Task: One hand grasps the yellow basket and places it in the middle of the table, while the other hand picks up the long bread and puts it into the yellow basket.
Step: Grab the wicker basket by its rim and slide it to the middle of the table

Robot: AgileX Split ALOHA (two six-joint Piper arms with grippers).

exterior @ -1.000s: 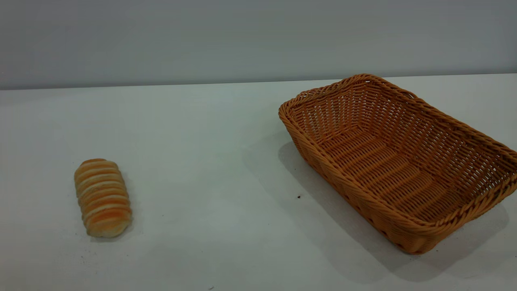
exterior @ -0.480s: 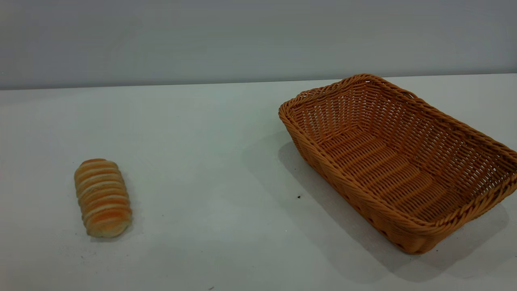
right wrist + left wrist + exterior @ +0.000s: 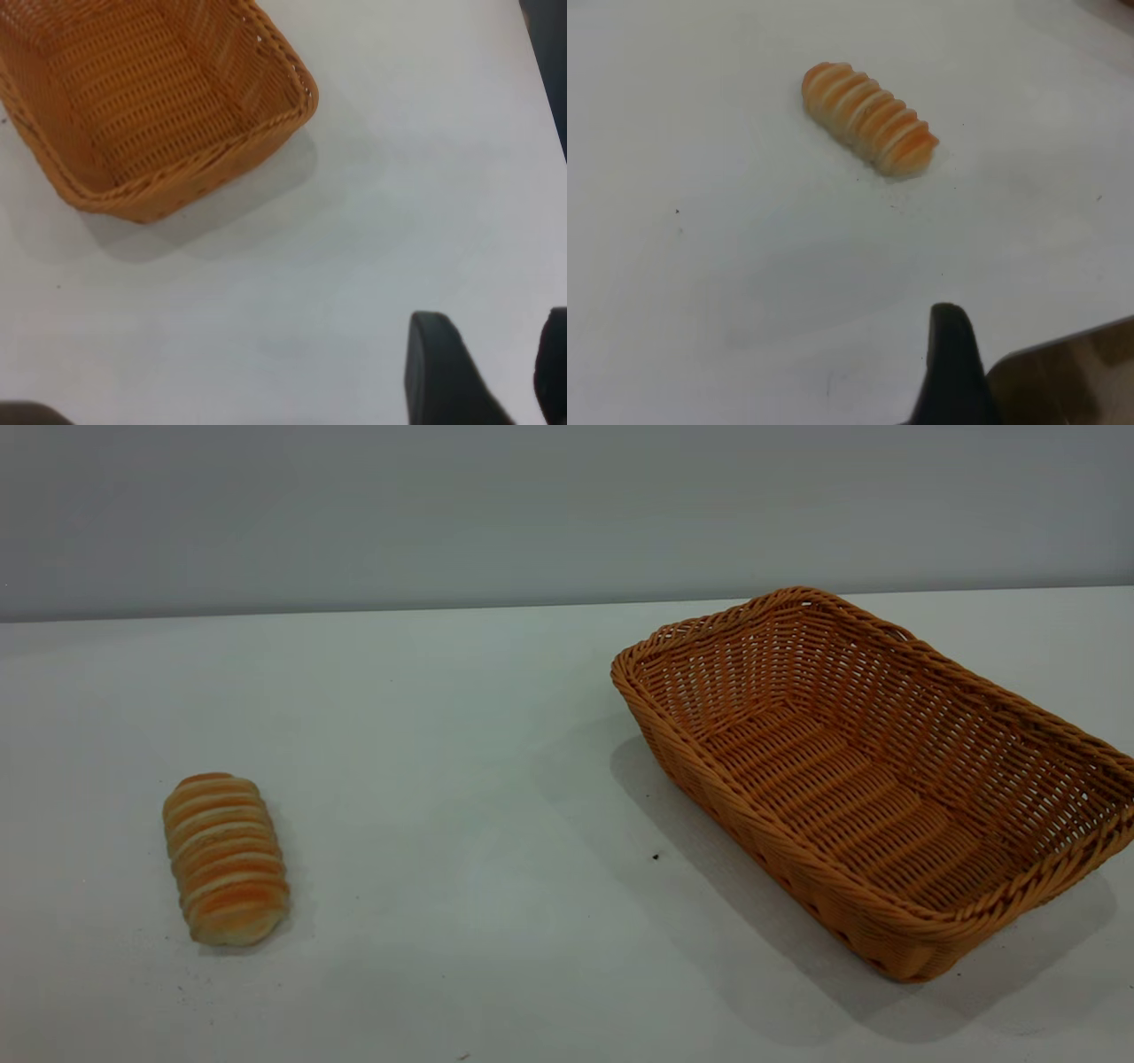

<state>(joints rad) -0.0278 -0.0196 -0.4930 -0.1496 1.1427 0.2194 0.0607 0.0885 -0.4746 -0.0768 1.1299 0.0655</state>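
Observation:
The yellow basket [image 3: 873, 779] is a large orange-tan wicker basket standing empty on the right side of the white table [image 3: 461, 762]. It also shows in the right wrist view [image 3: 151, 106]. The long bread [image 3: 226, 857] lies on the table at the left; it also shows in the left wrist view [image 3: 868, 117]. Neither gripper shows in the exterior view. My left gripper [image 3: 950, 359] shows only as one black tip, over bare table well short of the bread. My right gripper [image 3: 496, 359] is part open and empty over bare table, apart from the basket.
A grey wall [image 3: 532, 514] rises behind the table's far edge. A small dark speck [image 3: 656, 856] lies beside the basket. A table edge with a brown surface [image 3: 1072, 376] beyond it shows near my left gripper. Another edge [image 3: 545, 80] shows in the right wrist view.

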